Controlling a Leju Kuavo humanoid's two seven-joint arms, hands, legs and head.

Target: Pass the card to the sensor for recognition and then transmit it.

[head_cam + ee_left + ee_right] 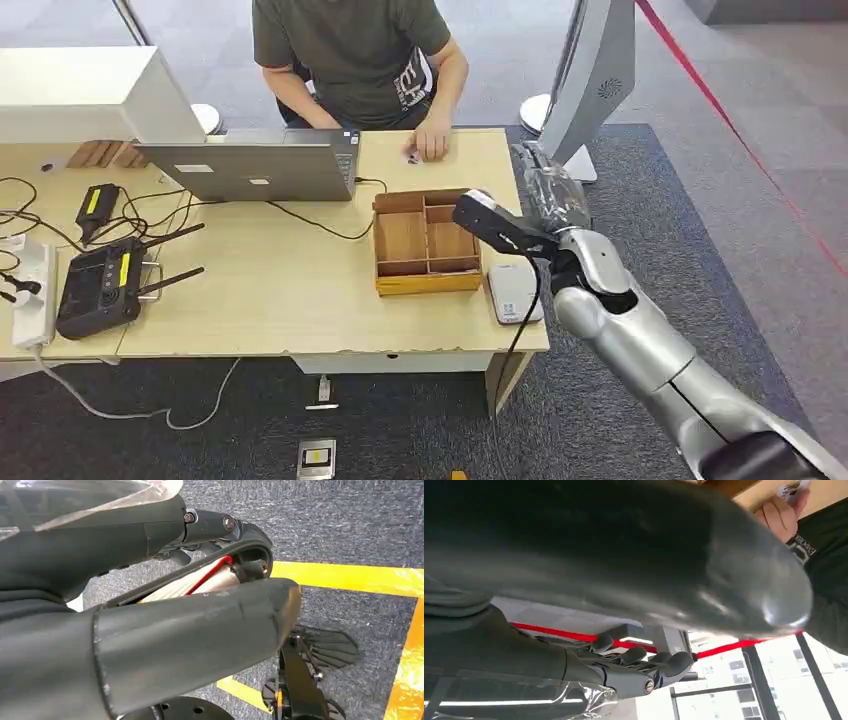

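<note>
A small card (411, 157) lies at the table's far edge, under the fingers of a person's hand (433, 142); the right wrist view catches the card (793, 489) in that hand too. The white sensor pad (515, 292) lies flat near the table's right front corner. My right hand (535, 212) hovers above the table's right edge, between the sensor pad and the card, fingers (639, 659) stretched out and apart from the thumb (704, 575), holding nothing. My left hand (200, 605) hangs over the floor with nothing in it.
A wooden compartment box (425, 242) stands just left of my right hand. A laptop (255, 165), a black remote with antennas (100, 285), cables and a power strip (30, 290) fill the left half. A person (355, 55) sits behind the table (260, 310). A grey stand (590, 80) rises at the right.
</note>
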